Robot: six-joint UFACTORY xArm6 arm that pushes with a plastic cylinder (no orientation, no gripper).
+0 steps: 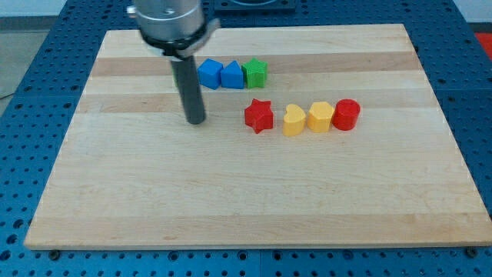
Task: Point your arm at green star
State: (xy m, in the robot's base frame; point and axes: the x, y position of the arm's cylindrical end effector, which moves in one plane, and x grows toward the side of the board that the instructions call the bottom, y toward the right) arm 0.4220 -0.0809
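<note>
The green star (255, 73) sits on the wooden board (254, 192) near the view's top centre, at the right end of a short row with two blue blocks (209, 74) (232, 75). My tip (196, 121) rests on the board below and to the left of that row, well to the left of the green star and a little below it. The dark rod rises from the tip to the arm's metal end at the view's top.
A red star (259, 115), a yellow heart-like block (293, 120), a yellow block (320, 117) and a red cylinder (346, 114) form a row to the right of my tip. Blue perforated table surrounds the board.
</note>
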